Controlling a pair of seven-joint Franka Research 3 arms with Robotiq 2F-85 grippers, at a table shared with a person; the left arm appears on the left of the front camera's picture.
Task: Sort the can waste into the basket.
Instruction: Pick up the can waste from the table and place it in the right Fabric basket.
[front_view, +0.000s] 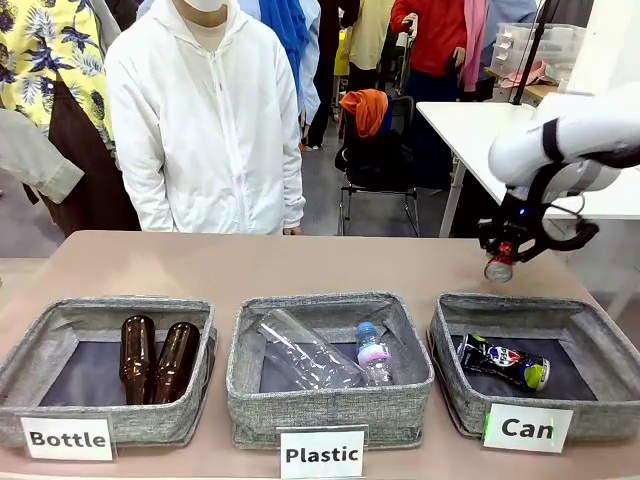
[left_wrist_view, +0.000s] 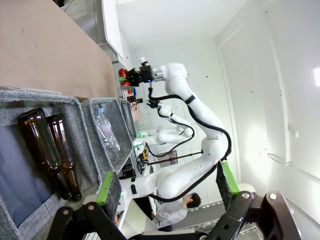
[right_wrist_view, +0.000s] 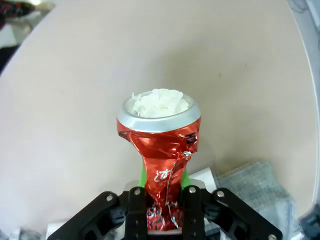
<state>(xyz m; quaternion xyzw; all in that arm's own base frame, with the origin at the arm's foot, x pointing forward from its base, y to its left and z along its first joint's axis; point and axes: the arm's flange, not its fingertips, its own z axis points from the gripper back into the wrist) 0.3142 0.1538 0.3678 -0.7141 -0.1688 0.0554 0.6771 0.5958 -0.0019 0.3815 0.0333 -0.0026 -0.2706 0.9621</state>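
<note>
My right gripper (front_view: 503, 254) hangs above the table just behind the grey "Can" basket (front_view: 530, 405), shut on a crushed red can (right_wrist_view: 161, 150) with a silver top. That red can (front_view: 498, 268) points down toward the tabletop. The dark can with blue-red-white print (front_view: 504, 361) lies on the basket's dark floor. In the right wrist view my right gripper (right_wrist_view: 163, 202) pinches the can's crumpled lower half between green pads. My left gripper (left_wrist_view: 167, 187) stands open near the "Bottle" bin, nothing between its fingers. Far off in the left wrist view, the right gripper (left_wrist_view: 131, 77) shows with the red can.
The "Bottle" bin (front_view: 105, 365) at left holds two brown glass bottles (front_view: 155, 358). The "Plastic" bin (front_view: 328, 365) in the middle holds clear plastic bottles (front_view: 310, 355). A person in a white jacket (front_view: 205, 120) stands at the table's far side. Bare table lies behind the bins.
</note>
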